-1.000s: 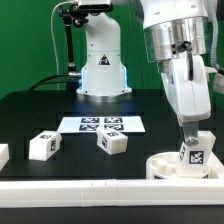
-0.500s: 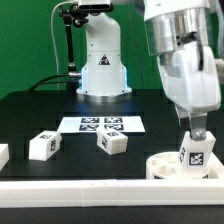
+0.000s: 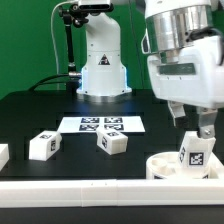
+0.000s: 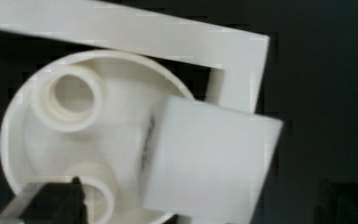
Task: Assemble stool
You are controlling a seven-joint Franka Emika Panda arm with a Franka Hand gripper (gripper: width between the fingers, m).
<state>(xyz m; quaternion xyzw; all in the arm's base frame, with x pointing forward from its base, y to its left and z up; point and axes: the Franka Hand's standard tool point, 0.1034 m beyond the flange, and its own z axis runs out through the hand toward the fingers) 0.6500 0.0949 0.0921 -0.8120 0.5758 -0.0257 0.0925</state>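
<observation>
The round white stool seat (image 3: 160,166) lies at the front of the exterior view's right, against the white rim bar. One tagged white leg (image 3: 193,151) stands upright in it. My gripper (image 3: 193,122) hangs just above that leg, jaws wide open and holding nothing. The wrist view looks down on the seat (image 4: 78,140), a round socket in it, and the leg's top (image 4: 229,165); a dark fingertip (image 4: 39,203) shows beside the seat. Two loose legs (image 3: 42,146) (image 3: 112,143) lie on the black table, and a third (image 3: 3,155) is cut off at the exterior view's left edge.
The marker board (image 3: 101,125) lies flat behind the loose legs. The arm's white base (image 3: 100,70) stands at the back. A long white rim bar (image 3: 90,190) runs along the front edge; its corner (image 4: 229,50) frames the seat in the wrist view.
The jaws went from closed around the upright leg to wide open, letting it go. The gripper has only begun to rise from the leg, which stays standing in the seat.
</observation>
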